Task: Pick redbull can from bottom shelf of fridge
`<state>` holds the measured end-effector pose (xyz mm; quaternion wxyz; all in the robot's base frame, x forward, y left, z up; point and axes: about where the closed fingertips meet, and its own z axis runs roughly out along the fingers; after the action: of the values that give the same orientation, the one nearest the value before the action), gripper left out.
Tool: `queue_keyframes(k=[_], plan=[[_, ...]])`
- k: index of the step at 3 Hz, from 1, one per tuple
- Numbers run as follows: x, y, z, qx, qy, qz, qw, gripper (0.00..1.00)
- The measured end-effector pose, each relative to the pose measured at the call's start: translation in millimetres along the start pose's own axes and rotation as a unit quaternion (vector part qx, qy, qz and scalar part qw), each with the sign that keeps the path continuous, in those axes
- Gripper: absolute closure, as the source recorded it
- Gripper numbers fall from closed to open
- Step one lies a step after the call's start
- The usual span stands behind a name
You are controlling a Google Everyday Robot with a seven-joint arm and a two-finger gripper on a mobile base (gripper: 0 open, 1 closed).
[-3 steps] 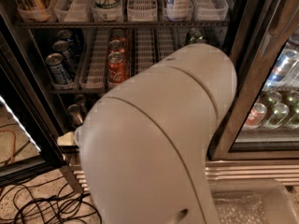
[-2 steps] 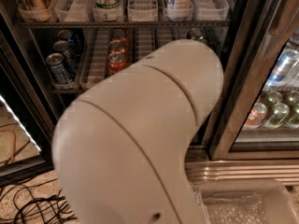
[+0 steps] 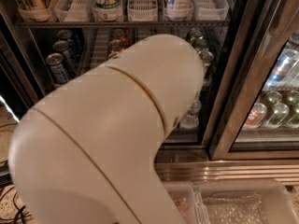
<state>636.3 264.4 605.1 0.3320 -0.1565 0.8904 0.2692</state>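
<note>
My white arm fills the middle of the camera view and hides the gripper behind it. The fridge stands open in front, with black frames and white lane trays. No redbull can shows; it is hidden or out of view. Only a strip of the bottom shelf shows past the arm, with a clear bottle standing on it. On the rack above are dark-blue soda cans at the left, a red can and green cans.
The top rack holds bottles in white trays. A closed glass door at the right has cans behind it. A ribbed steel base runs below. A white bin sits on the floor in front.
My arm has swung left and nearer the camera. It now covers most of the red cans and the lower left of the fridge.
</note>
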Motion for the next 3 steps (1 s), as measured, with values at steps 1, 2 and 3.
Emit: queue_keyframes(k=[1,2,3], plan=[[-5,0,5,0.004,-0.008,-0.003,1.0000,0.32],[-12,-2,8,0.009,-0.013,-0.009,0.9998,0.32],[-19,1,13,0.009,-0.019,-0.014,0.9997,0.32]])
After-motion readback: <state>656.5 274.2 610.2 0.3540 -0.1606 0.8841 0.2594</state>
